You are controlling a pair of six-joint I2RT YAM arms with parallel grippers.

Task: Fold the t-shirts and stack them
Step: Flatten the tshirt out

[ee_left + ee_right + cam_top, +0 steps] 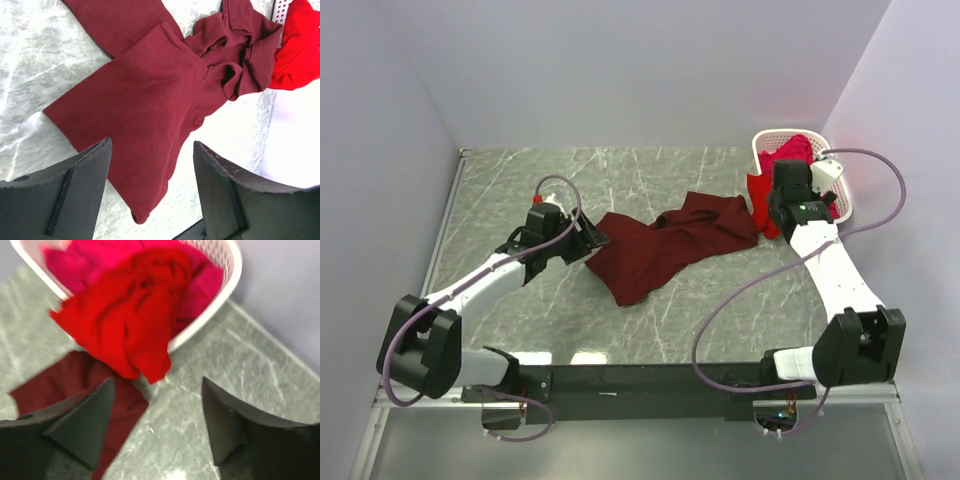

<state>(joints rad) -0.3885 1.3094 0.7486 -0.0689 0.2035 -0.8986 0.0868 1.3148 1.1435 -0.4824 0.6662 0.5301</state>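
Note:
A dark maroon t-shirt point(665, 245) lies crumpled on the marble table, stretched from centre toward the right; it fills the left wrist view point(150, 95) and shows at the lower left of the right wrist view point(60, 385). Brighter red shirts point(788, 155) fill the white basket point(842, 195); one crimson shirt point(125, 325) hangs over its rim, with pinker ones point(90, 257) behind. My left gripper point(592, 240) is open and empty just above the maroon shirt's left end point(152, 150). My right gripper point(790, 190) is open and empty above the table beside the basket point(157, 390).
The basket's rim point(227, 280) stands at the back right corner against the grey walls. The table point(520, 190) is grey marble. A black rail point(650, 380) runs along the near edge between the arm bases.

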